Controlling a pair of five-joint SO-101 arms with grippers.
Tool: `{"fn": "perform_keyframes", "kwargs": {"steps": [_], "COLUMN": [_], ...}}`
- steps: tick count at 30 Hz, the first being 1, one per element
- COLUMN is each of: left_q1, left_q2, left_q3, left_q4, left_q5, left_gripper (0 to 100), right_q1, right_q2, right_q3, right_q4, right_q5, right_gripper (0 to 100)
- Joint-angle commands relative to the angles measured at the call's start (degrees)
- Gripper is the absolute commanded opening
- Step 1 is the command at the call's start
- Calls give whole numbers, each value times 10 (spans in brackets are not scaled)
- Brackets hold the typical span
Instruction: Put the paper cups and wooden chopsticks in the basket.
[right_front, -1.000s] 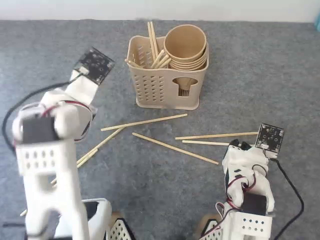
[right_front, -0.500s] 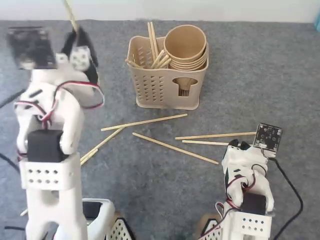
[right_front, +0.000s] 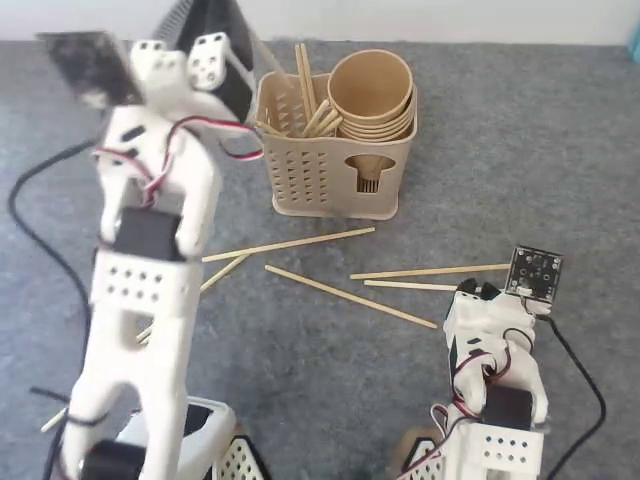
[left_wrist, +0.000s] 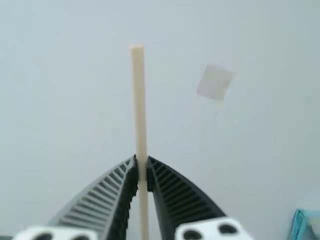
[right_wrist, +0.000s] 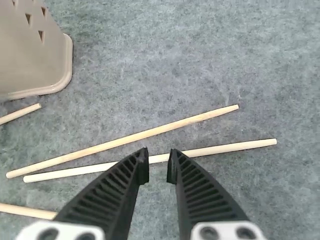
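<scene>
Wooden chopstick (left_wrist: 137, 100) pinched in your left gripper (left_wrist: 142, 161), raised beside basket (right_front: 320, 185); right gripper (right_wrist: 157, 152) slightly parted, empty, over two loose chopsticks (right_wrist: 150, 132) on tabletop (right_wrist: 210, 50).

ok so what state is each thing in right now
left gripper: shut on a pale wooden chopstick, raised
right gripper: open, empty
beige perforated plastic basket: upright
brown paper cups: nested in a stack inside the basket
chopsticks in the basket: standing on end, leaning
loose wooden chopsticks: lying flat on the grey felt mat
</scene>
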Motion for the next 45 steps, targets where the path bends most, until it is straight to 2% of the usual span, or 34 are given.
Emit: {"fn": "perform_keyframes", "kwargs": {"steps": [1,3,6,8,14,18,21,29,34,39,42,45], "left_q1": [4,4,4,4,4,-1,-28,-172,-258,-278,-278,-278], "left_q2": [38,58,78,82,54,1,-60,-171,-172,-173,-173,-173], "left_q3": [-26,-26,-25,-18,29,65,80,81,99,167,245,333], "left_q4": [-28,-30,-27,-27,-27,-22,42,333,461,554,578,554], "left_q5": [7,-1,-62,-92,-95,-98,-98,-113,-198,-370,-479,-554], "left_gripper": [13,15,24,70,258,271,272,273,273,273,272,272], "right_q1": [9,9,10,10,10,10,10,10,10,8,9,10], "right_q2": [-12,-12,-12,-12,-12,-12,-12,-12,-12,-12,-12,-12], "right_q3": [0,0,0,0,0,0,0,0,0,0,0,0], "right_q4": [2,2,2,2,1,1,2,4,4,4,4,4], "right_q5": [8,9,9,9,9,9,9,9,9,9,9,9], "right_gripper": [72,72,72,72,72,72,72,72,72,72,72,72]}}
